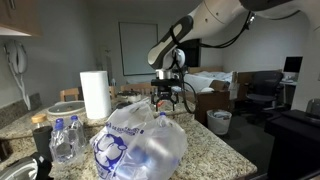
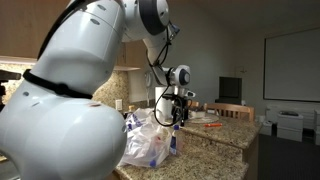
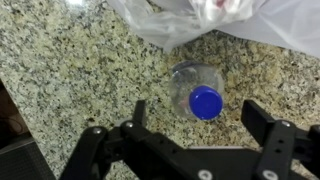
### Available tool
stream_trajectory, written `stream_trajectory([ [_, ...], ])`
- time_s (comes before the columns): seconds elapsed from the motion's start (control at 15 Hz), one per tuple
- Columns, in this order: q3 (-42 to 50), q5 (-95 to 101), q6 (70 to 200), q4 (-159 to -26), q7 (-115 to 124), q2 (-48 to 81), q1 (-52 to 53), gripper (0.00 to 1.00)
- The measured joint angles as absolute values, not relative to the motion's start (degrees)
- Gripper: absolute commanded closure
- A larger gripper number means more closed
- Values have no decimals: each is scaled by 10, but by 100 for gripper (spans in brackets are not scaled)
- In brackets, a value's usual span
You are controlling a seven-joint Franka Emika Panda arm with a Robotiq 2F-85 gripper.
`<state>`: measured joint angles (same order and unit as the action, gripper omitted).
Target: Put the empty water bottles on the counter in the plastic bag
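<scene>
In the wrist view a clear water bottle (image 3: pixel 197 92) with a blue cap stands upright on the granite counter (image 3: pixel 70 80), seen from above, right beside the edge of the plastic bag (image 3: pixel 230 22). My gripper (image 3: pixel 200 125) is open, with its two fingers apart above the bottle and not touching it. In both exterior views the gripper (image 1: pixel 165 97) (image 2: pixel 178 112) hangs over the far side of the crinkled bag (image 1: pixel 140 145) (image 2: pixel 150 145). Two more blue-capped bottles (image 1: pixel 65 140) stand on the counter (image 1: pixel 215 150) next to the bag.
A white paper towel roll (image 1: pixel 95 95) stands behind the bag. A dark object (image 1: pixel 40 135) stands by the two bottles. The counter's rounded edge (image 1: pixel 235 158) runs close to the bag. Chairs and a bin (image 1: pixel 219 121) are on the floor beyond.
</scene>
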<state>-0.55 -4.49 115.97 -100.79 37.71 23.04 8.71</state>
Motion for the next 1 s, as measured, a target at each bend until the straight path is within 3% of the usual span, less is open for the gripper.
stream_trajectory([
  [0.07, -6, -46, 1158, -995, 373, 242, 87, 29],
  [0.53, -13, -66, 1128, -924, 357, 315, 88, 77],
  [0.67, -13, -71, 1120, -917, 357, 319, 87, 86],
  [0.73, -13, -74, 1116, -913, 357, 318, 87, 89],
  [1.0, -13, -79, 1115, -911, 357, 316, 88, 83],
])
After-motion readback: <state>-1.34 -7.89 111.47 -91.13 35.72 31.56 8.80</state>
